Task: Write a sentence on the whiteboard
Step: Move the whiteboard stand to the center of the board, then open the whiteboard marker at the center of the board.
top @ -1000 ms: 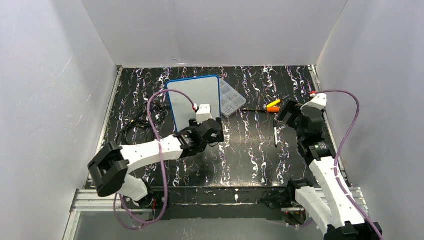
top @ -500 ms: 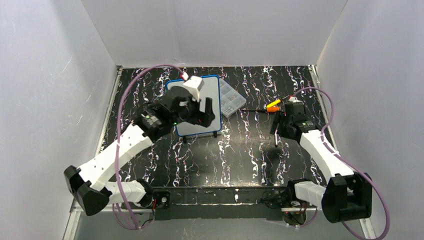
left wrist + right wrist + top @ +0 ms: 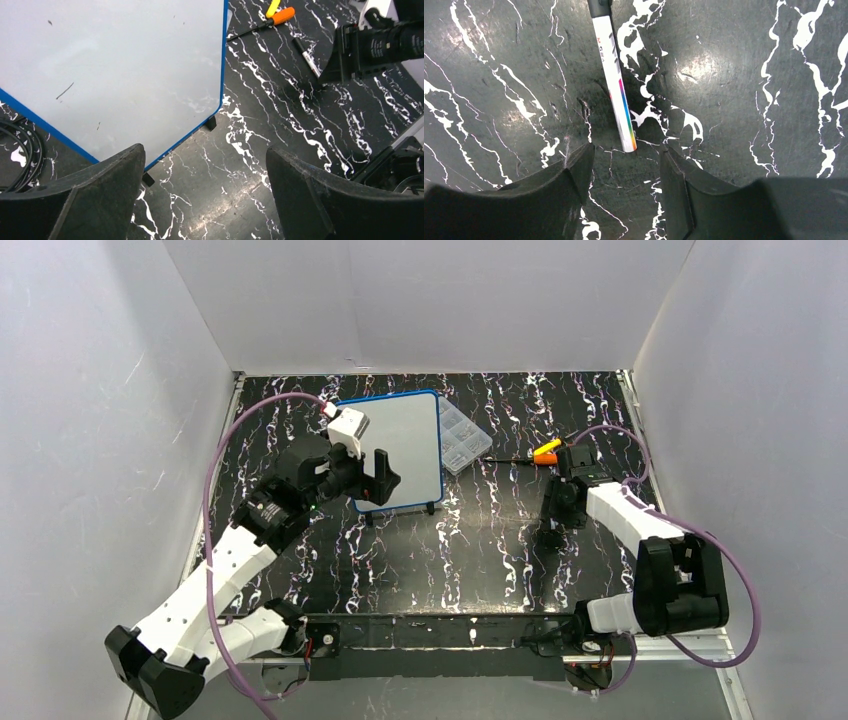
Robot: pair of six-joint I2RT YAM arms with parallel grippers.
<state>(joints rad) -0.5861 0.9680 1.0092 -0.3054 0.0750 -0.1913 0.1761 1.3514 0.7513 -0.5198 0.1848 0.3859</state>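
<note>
The left hand [image 3: 202, 160] hangs with its two fingers spread wide and nothing between them. Straight ahead of it, close by, the whiteboard [image 3: 405, 435] stands upright on small black feet [image 3: 211, 123] on the table [image 3: 490, 540]. In the wrist view, the board's lower blue edge runs down to the hand's left finger. The white face turned toward this hand carries one short dark stroke and a few specks. A coil of black cable [image 3: 15, 150] lies on the table to the left of this hand, beside the board's lower corner. Beyond the board, on its far right side, a clear plastic box [image 3: 462, 437] lies on the table.

The right hand [image 3: 624, 155] points down at the table, well apart from the board. Its fingers are partly apart, with a marker [image 3: 613, 70] lying flat in front of them. The marker's near end reaches into the gap between the fingertips, and space shows on both sides of it, so the hand is not clamped on it. An orange-handled screwdriver [image 3: 274, 19] lies farther out, past the marker's far end.
</note>
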